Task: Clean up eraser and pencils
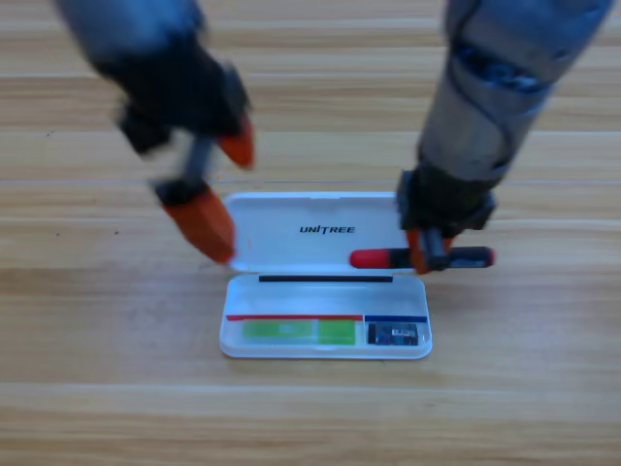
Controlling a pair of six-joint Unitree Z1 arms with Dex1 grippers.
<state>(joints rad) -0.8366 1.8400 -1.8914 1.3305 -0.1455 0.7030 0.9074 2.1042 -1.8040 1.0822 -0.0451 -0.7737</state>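
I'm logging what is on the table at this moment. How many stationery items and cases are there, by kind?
Pencil: 1, the black and red one held by the right gripper.
Eraser: 1
White case: 1
Total: 3

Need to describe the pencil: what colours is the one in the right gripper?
Black body with red ends, held in the right gripper over the case lid; high view.

R hand [428,254] grips red-black pencil [466,257] over case [291,233]; L hand [218,189] open.
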